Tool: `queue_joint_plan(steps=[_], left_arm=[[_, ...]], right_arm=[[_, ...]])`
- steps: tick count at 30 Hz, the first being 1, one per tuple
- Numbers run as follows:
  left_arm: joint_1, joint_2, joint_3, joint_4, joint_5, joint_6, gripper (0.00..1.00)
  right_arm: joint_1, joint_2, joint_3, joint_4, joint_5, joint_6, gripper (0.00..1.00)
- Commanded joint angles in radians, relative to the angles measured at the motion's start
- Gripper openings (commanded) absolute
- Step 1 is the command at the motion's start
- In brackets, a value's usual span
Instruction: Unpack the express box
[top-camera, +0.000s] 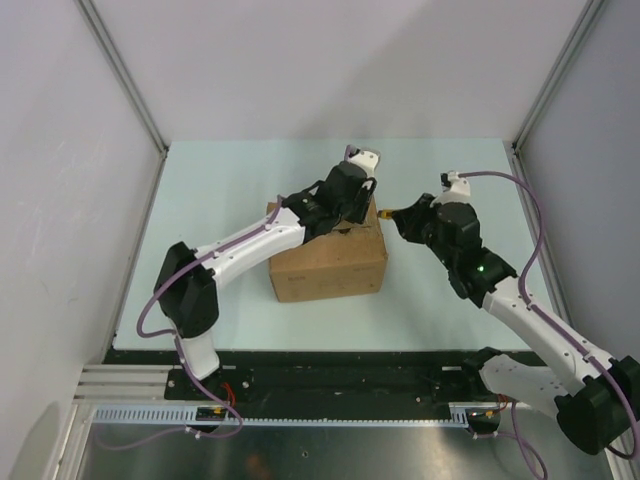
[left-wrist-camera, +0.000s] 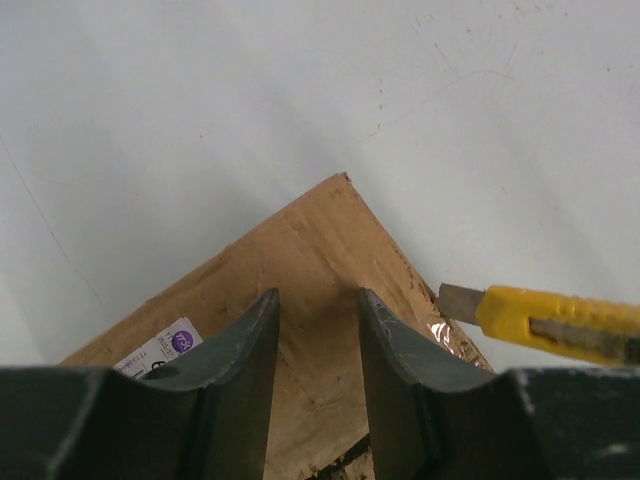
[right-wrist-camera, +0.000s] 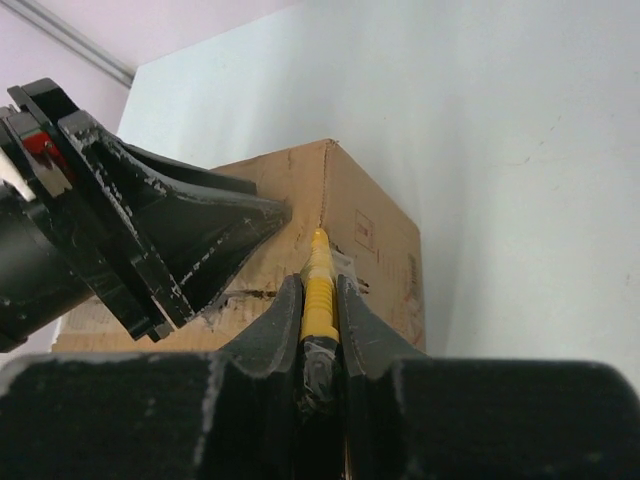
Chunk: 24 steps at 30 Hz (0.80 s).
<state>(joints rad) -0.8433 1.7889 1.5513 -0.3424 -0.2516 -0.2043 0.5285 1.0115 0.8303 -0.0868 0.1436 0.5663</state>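
The express box (top-camera: 328, 262) is a brown cardboard carton in the middle of the table, its flaps down. My left gripper (top-camera: 352, 215) rests on its far top, jaws open with bare cardboard (left-wrist-camera: 318, 300) between them; a white label (left-wrist-camera: 160, 347) shows beside the left finger. My right gripper (top-camera: 402, 220) is shut on a yellow utility knife (right-wrist-camera: 318, 285). The knife's blade (left-wrist-camera: 460, 301) sits at the box's right top edge, next to shiny tape (left-wrist-camera: 445, 335). The box (right-wrist-camera: 360, 225) is in the middle of the right wrist view, with the left gripper (right-wrist-camera: 190, 235) pressing on top.
The pale green table (top-camera: 434, 172) is bounded by white walls and metal frame posts (top-camera: 120, 75). A seam gap (right-wrist-camera: 250, 294) runs across the box top. The arm bases stand on a black rail (top-camera: 330, 375) at the near edge.
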Motion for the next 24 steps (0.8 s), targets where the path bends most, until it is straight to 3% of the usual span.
queue_joint_plan(steps=[1,14,24], left_arm=[[-0.002,0.070,0.041,-0.156,0.054,-0.086,0.40],[-0.002,0.145,0.090,-0.282,0.071,-0.161,0.36],[-0.002,0.153,0.087,-0.290,0.089,-0.164,0.35]], right_arm=[[0.074,-0.033,-0.005,-0.123,0.059,-0.051,0.00],[0.231,-0.074,-0.005,-0.139,0.312,-0.143,0.00],[0.275,-0.063,-0.016,-0.175,0.358,-0.112,0.00]])
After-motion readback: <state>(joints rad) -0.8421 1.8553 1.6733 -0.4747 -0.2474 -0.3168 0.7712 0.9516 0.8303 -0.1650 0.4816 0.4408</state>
